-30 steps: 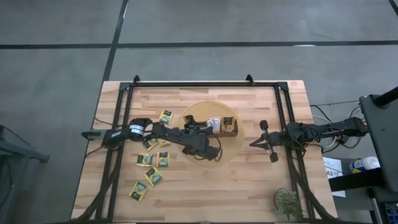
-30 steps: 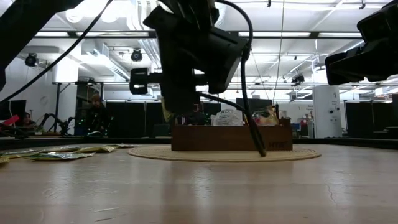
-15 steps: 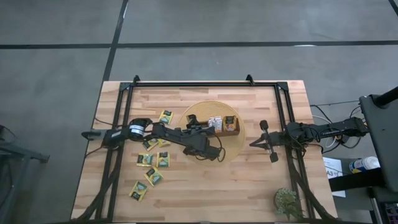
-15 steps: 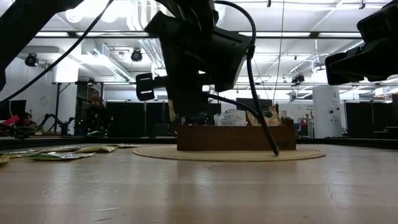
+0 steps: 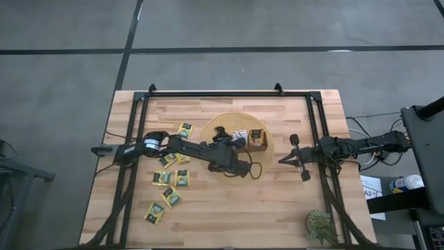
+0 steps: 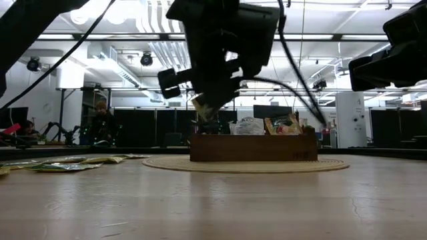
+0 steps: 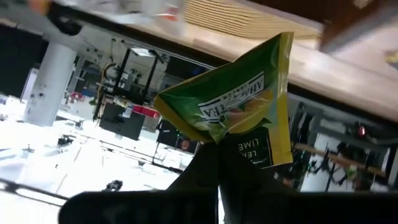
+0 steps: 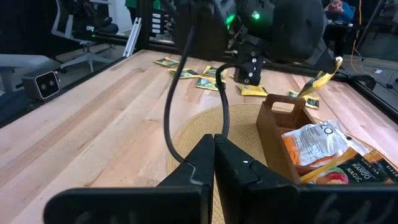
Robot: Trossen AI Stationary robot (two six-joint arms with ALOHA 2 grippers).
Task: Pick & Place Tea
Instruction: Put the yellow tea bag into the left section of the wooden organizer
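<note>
On the tabletop [image 5: 277,208] lies a round mat [image 5: 267,158] bearing a wooden tray [image 6: 250,148]. The left gripper [image 7: 219,148], above the tray's end, pinches a yellow-green packet [image 7: 233,106]. The right gripper [image 8: 214,144] waits closed beside the mat. Loose packets [image 5: 170,179] lie left; a plant [image 5: 319,226] stands near the edge.

The held tea packet [image 7: 233,102] is yellow-green with a darker green panel, white lettering and a yellow lemon picture. The loose packets [image 5: 171,178] on the table are the same yellow-green with dark marks. The table [image 5: 277,208] is pale wood with blond plank stripes. The round mat [image 8: 239,134] is straw-yellow with fine woven ribs. The tray [image 6: 252,147] is dark brown wood; in it stand a white packet [image 8: 313,142] with dark print and an orange packet [image 8: 348,168]. Both arms are black. The small plant [image 5: 320,224] is dull green.
</note>
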